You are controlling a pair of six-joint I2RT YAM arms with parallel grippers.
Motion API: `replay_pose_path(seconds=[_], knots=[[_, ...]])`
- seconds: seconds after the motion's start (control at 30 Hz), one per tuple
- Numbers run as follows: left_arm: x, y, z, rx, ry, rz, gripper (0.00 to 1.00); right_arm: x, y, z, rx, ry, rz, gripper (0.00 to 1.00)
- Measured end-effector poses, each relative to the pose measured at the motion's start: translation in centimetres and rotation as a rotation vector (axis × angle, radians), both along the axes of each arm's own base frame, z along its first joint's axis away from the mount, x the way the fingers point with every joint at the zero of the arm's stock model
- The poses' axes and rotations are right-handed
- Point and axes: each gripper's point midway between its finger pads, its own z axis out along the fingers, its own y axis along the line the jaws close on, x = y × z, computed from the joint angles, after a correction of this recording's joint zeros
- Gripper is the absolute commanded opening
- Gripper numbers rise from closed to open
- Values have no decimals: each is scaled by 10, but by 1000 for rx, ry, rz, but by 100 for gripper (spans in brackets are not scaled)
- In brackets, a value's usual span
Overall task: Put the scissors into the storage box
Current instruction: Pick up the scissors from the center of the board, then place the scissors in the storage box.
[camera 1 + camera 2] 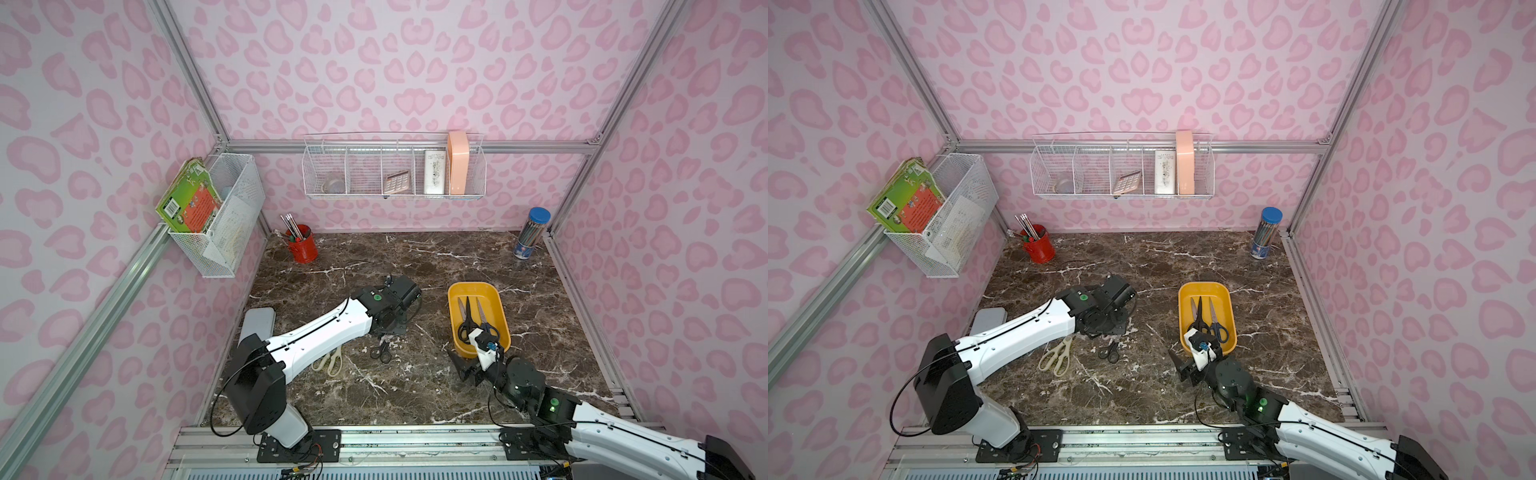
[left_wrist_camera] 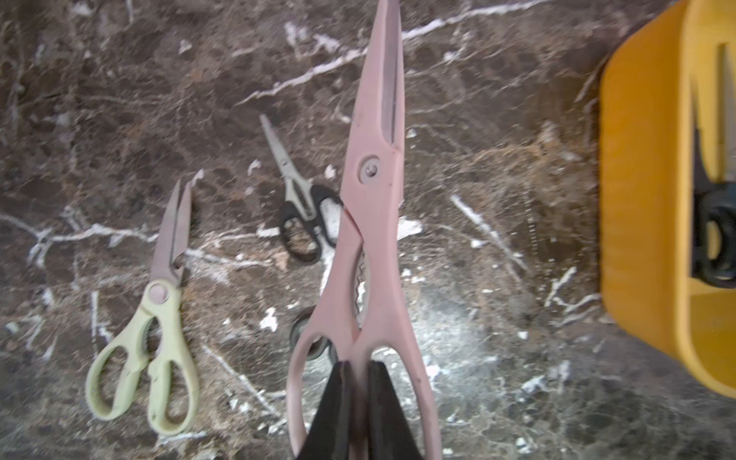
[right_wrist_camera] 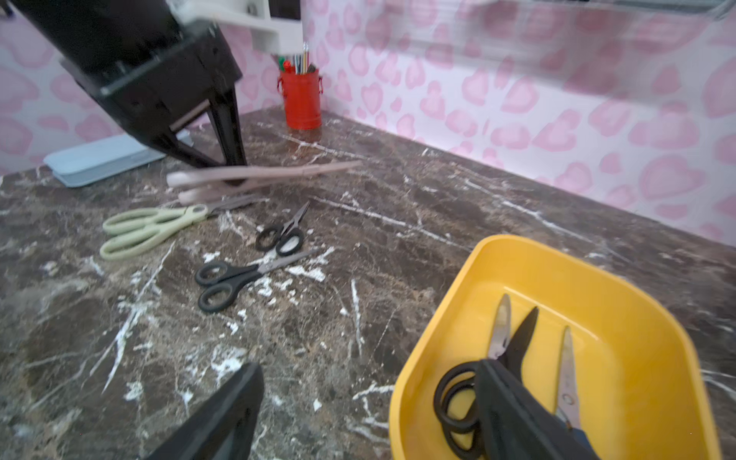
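Left pincer point(image 2: 358, 364) clamps pink scissors point(image 2: 374, 179), seemingly aloft; right pincer point(image 3: 368, 368) gapes.

White-shelled arms point(image 1: 316, 328), black joints point(image 1: 257, 374), green dots point(image 1: 377, 296)

Soft, even light fills both top views, shadows faint, with the straight wall rails point(image 1: 195, 79) bowing toward the edges. The wrist views are softer (the pink scissors point(image 3: 259, 174) are smeared by motion blur). Pale glare sits on the marble table point(image 2: 442, 326).
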Motion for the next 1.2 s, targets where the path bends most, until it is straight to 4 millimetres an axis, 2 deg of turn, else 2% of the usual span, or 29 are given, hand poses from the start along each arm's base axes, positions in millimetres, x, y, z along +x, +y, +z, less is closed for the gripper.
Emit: replay_pose_path(seconds=[0.1,0.2,0.27,0.33,0.4,0.47,0.6,0.7,0.8,0.9,0.93,1.07,1.2], knots=[[5,-31,8,-56,-5,-45,12,20,-21,46,69,-23,-139,86],[11,-66,14,-120,-7,-95,12,51,-57,91,104,-15,-337,87],[14,-90,18,-167,-7,-129,12,71,-90,112,109,3,-482,87],[15,-114,19,-207,-1,-162,12,84,-118,121,105,19,-586,87],[13,-136,19,-248,14,-189,12,90,-144,121,97,37,-667,87],[10,-154,17,-285,30,-216,12,92,-152,119,95,53,-678,87],[5,-180,9,-340,71,-232,13,92,-149,110,88,86,-640,87],[3,-193,-10,-367,120,-213,15,91,-145,97,79,112,-613,87],[5,-207,-19,-403,138,-211,25,89,-142,85,74,132,-596,87],[16,-229,-13,-464,113,-232,55,87,-140,75,68,147,-583,87],[20,-237,-8,-488,102,-239,61,86,-140,72,66,154,-580,87],[33,-258,9,-549,59,-252,68,83,-141,73,71,146,-578,88],[34,-255,24,-570,25,-257,68,82,-140,76,71,136,-566,88]])
